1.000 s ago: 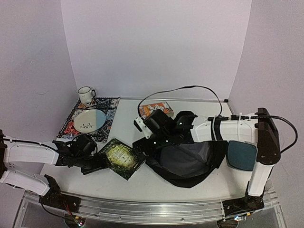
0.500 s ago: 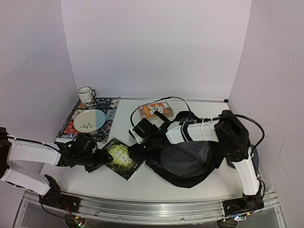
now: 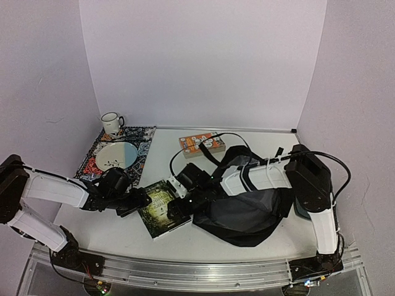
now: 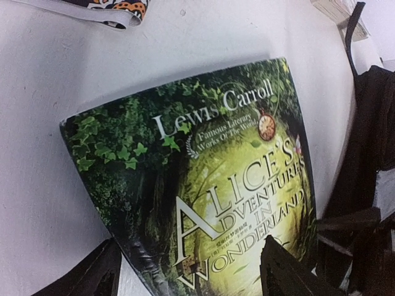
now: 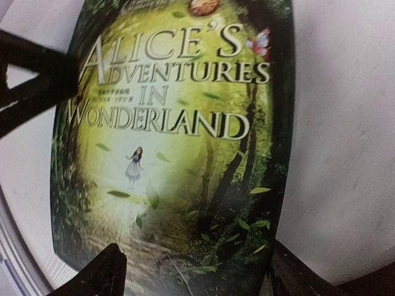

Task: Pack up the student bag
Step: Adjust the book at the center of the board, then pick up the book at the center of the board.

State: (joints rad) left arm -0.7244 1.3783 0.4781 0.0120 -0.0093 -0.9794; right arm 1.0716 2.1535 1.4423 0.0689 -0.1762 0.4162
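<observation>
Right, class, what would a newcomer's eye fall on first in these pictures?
A green Alice in Wonderland book lies front and centre, both arms' jaws spread wide around its ends. Just right of it slumps the big black student bag; a plate on a patterned mat sits back left.

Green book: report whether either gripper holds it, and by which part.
Not clearly held. The book lies flat on the table; the left gripper and right gripper straddle its opposite edges with jaws apart. Contact cannot be told.

Black student bag point(image 3: 247, 216) lies open, grey lining showing
</observation>
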